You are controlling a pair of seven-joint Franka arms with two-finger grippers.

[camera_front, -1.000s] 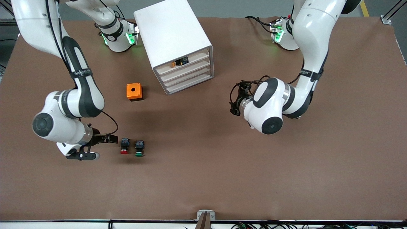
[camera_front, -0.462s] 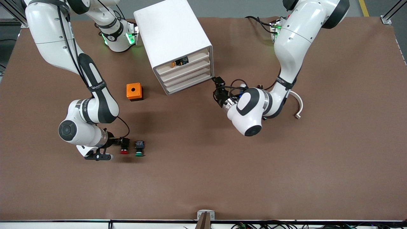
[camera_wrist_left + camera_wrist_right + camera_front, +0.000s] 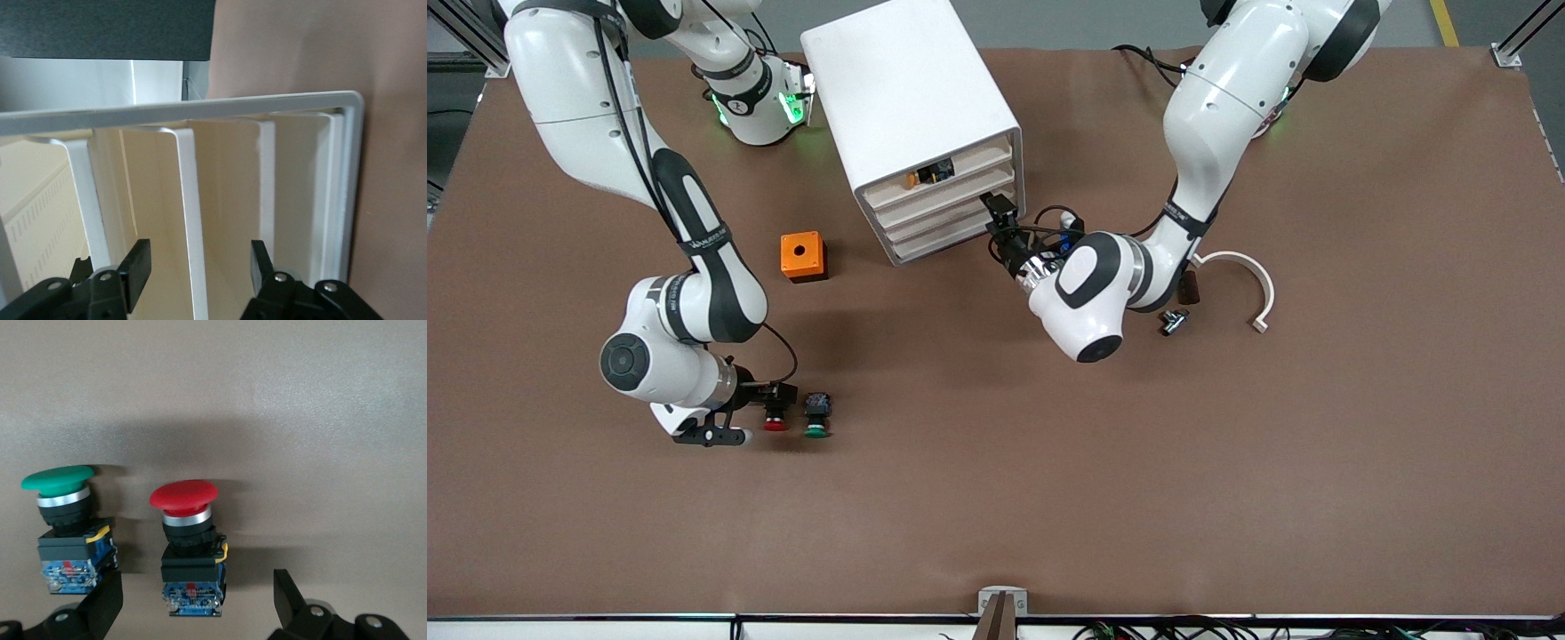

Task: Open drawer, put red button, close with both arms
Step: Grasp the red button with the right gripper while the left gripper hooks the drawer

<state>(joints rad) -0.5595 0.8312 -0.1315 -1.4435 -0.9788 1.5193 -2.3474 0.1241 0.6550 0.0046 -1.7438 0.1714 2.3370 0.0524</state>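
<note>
The red button (image 3: 775, 416) lies on its side on the table, beside the green-capped one (image 3: 816, 416) and nearer to the front camera than the orange box. My right gripper (image 3: 780, 394) is open, low at the table, its fingers either side of the red button's dark body (image 3: 192, 577); the right wrist view shows the fingertips (image 3: 288, 590) apart from it. My left gripper (image 3: 1000, 216) is open at the front of the white drawer cabinet (image 3: 911, 98), at its lower drawers. In the left wrist view its fingers (image 3: 261, 261) straddle a white drawer edge (image 3: 189, 200). The drawers look shut.
An orange box with a hole (image 3: 803, 256) stands near the cabinet toward the right arm's end. A white curved piece (image 3: 1252, 277) and small dark parts (image 3: 1172, 321) lie by the left arm's elbow. The green button also shows in the right wrist view (image 3: 63, 520).
My right gripper has slid up to the red button until its fingers flank it. My left arm has swung in to the cabinet's front, uncovering the curved piece and small parts.
</note>
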